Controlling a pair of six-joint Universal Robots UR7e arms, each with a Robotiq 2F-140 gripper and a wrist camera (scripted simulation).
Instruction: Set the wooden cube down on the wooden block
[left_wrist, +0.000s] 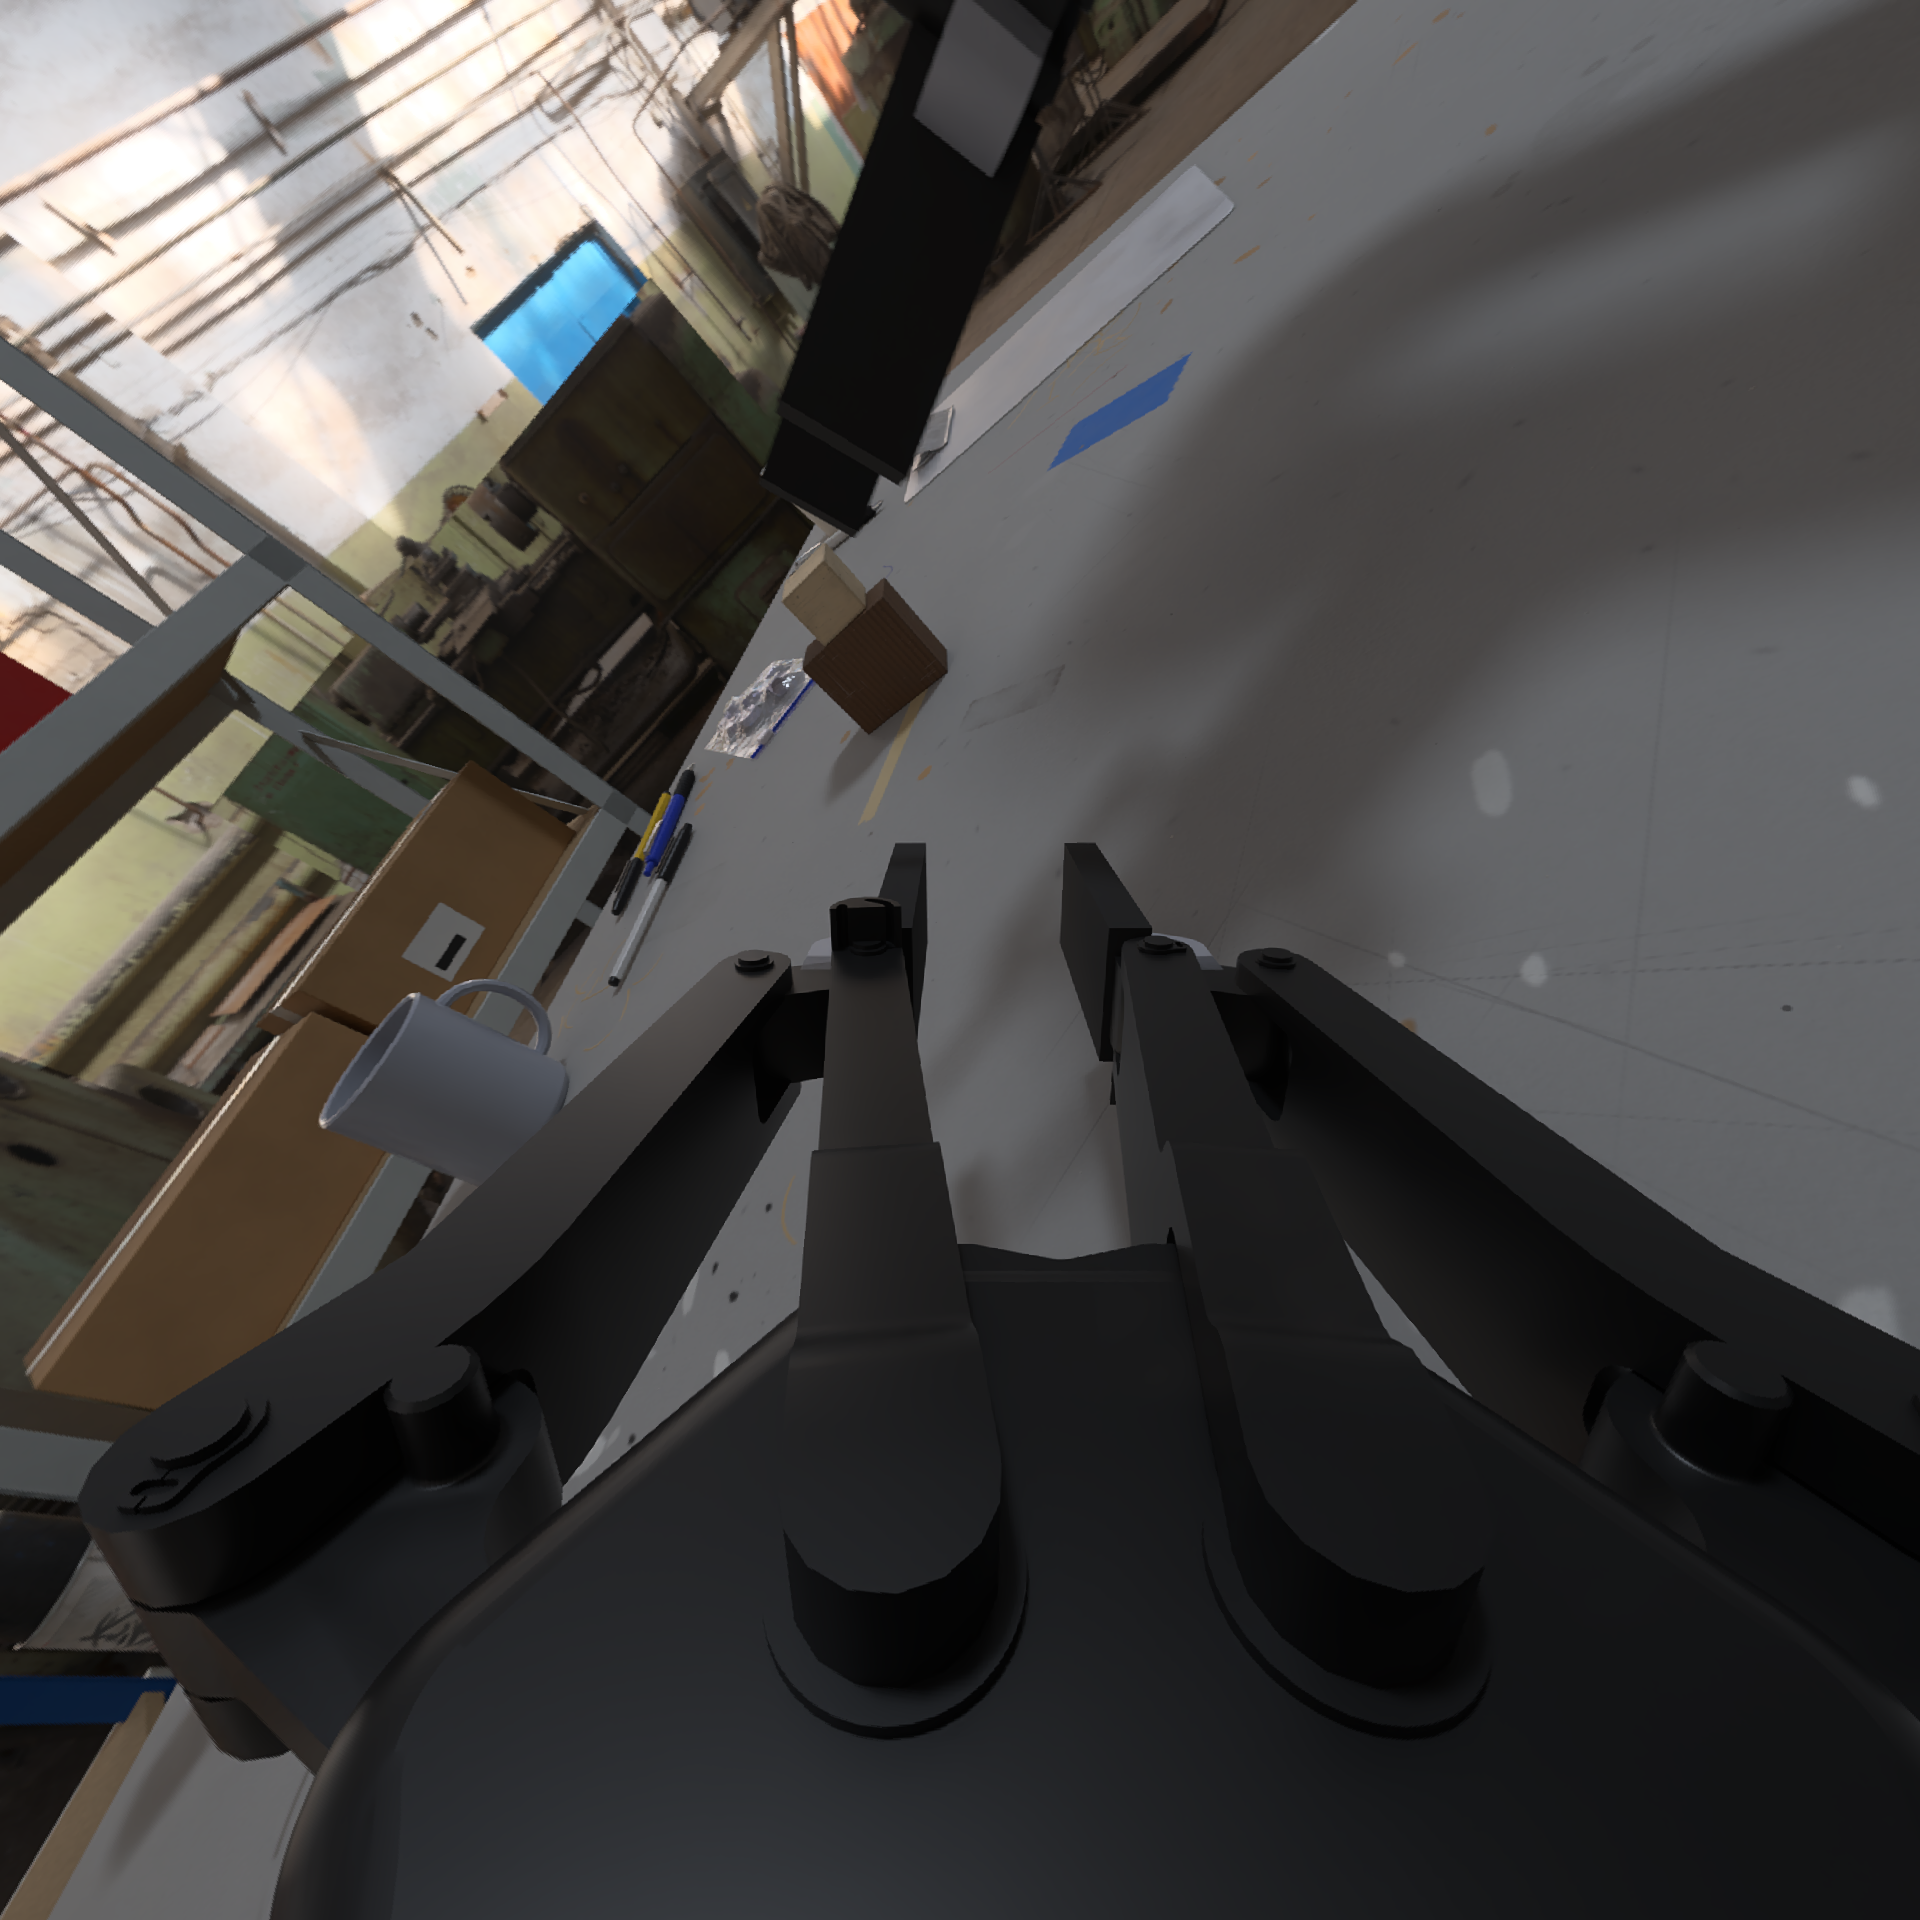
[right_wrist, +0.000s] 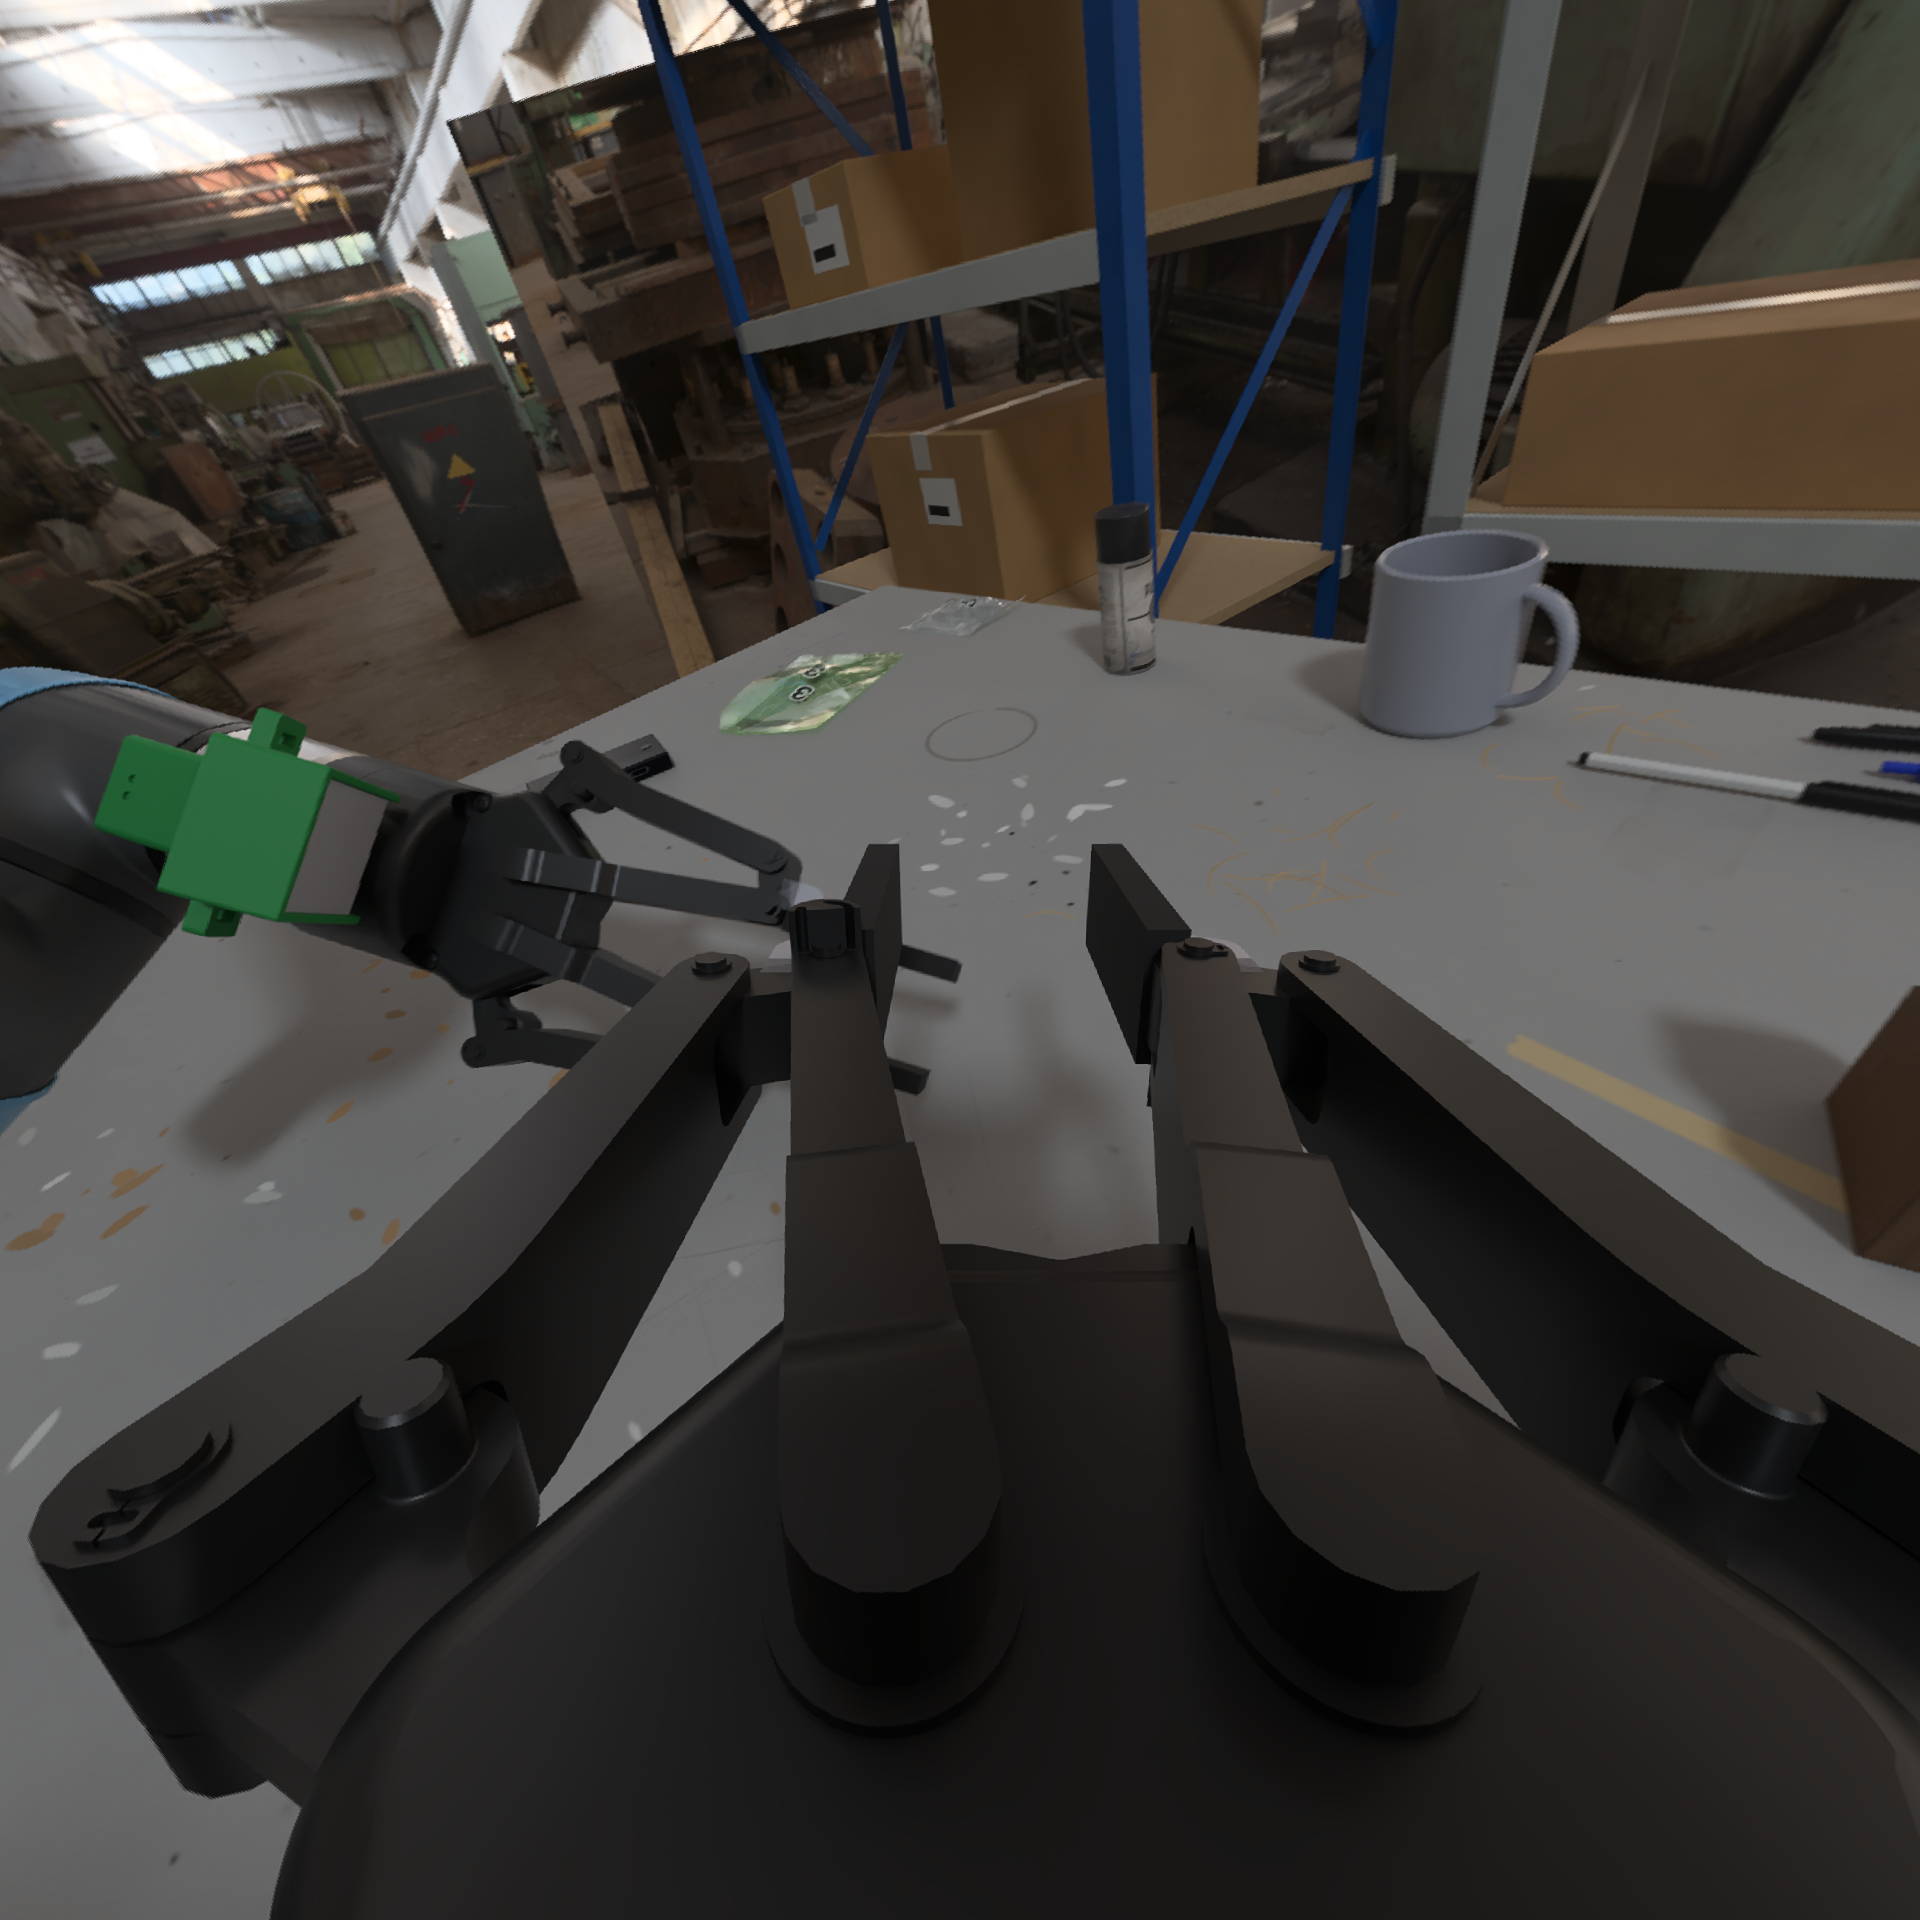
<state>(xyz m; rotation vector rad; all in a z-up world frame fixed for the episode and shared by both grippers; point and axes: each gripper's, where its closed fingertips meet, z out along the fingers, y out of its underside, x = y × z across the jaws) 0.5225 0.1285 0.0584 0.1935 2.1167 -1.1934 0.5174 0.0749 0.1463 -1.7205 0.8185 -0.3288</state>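
A light wooden cube (left_wrist: 826, 592) touches the upper-left side of a dark brown wooden block (left_wrist: 878, 655) far ahead on the grey table (left_wrist: 1351, 727). I cannot tell whether the cube rests on the block or beside it. My left gripper (left_wrist: 992, 894) is open and empty, well short of both. My right gripper (right_wrist: 987, 904) is open and empty above the table. The right wrist view shows only a corner of the block (right_wrist: 1881, 1132) at the right edge, and no cube. The left gripper (right_wrist: 925, 1023) also shows there, just left of my right fingers.
A grey mug (left_wrist: 447, 1081) (right_wrist: 1455, 634) and pens (left_wrist: 655, 862) (right_wrist: 1766, 784) lie near the table edge. A crumpled clear bag (left_wrist: 758, 701) lies next to the block. A spray can (right_wrist: 1125, 587) and a green bag (right_wrist: 810, 691) sit farther off. The black shape above the block is part of my right arm.
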